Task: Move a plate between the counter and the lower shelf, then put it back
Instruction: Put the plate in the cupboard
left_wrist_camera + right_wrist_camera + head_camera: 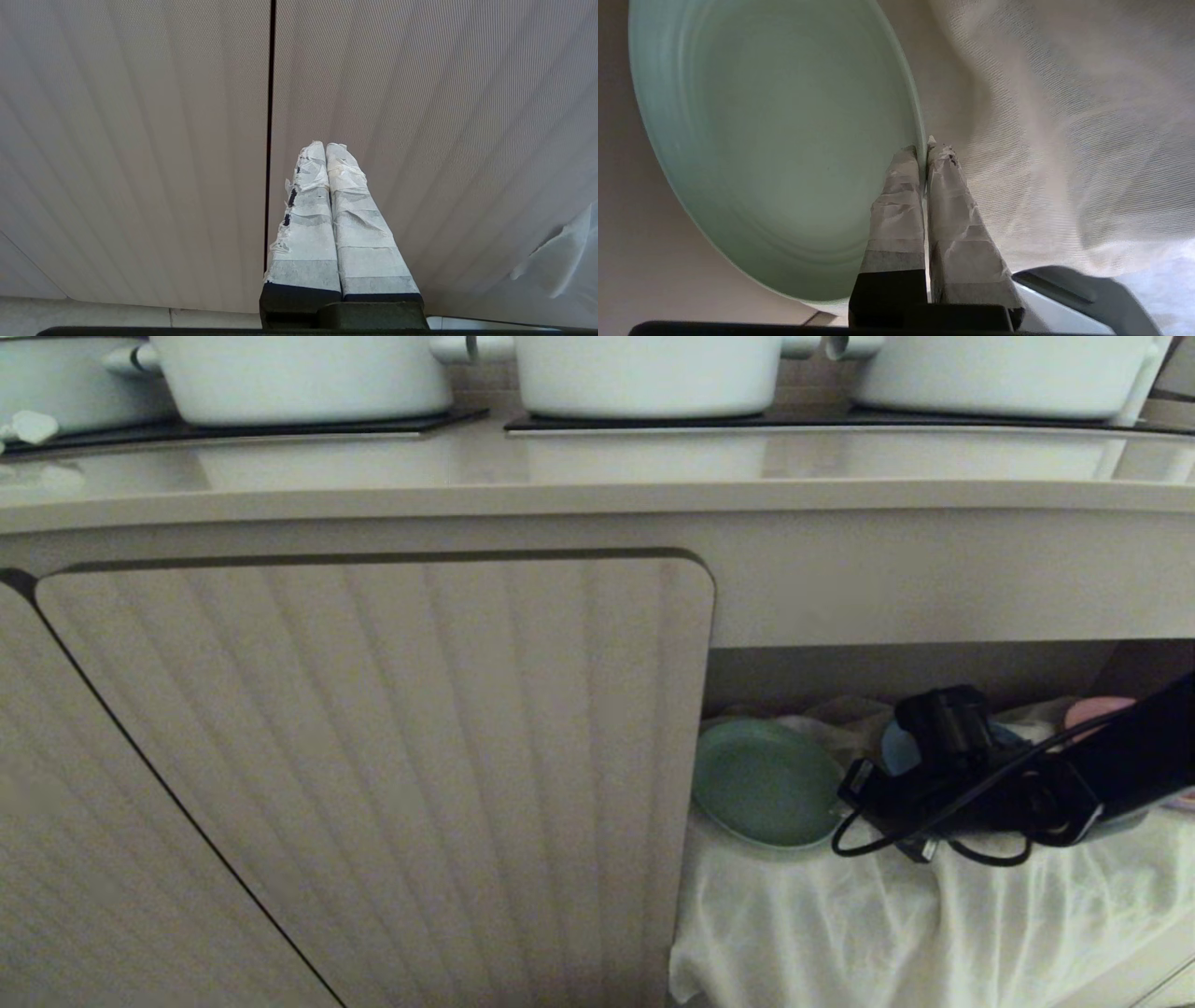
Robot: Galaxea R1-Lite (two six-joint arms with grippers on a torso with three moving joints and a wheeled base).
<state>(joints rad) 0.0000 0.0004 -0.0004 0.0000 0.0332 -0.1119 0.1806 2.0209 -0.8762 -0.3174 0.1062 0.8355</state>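
Observation:
The mint-green plate sits tilted at the left end of the lower shelf, over its wrinkled white cloth. My right arm reaches into the recess from the right. My right gripper is shut on the plate, pinching its rim, one taped finger inside the rim and one outside. The counter runs along the top of the head view. My left gripper is shut on nothing and faces a ribbed cabinet door.
Three white pots stand on black hob panels on the counter. A light blue plate and a pink plate lie behind my right arm in the recess. A ribbed beige door closes the cabinet left of the shelf.

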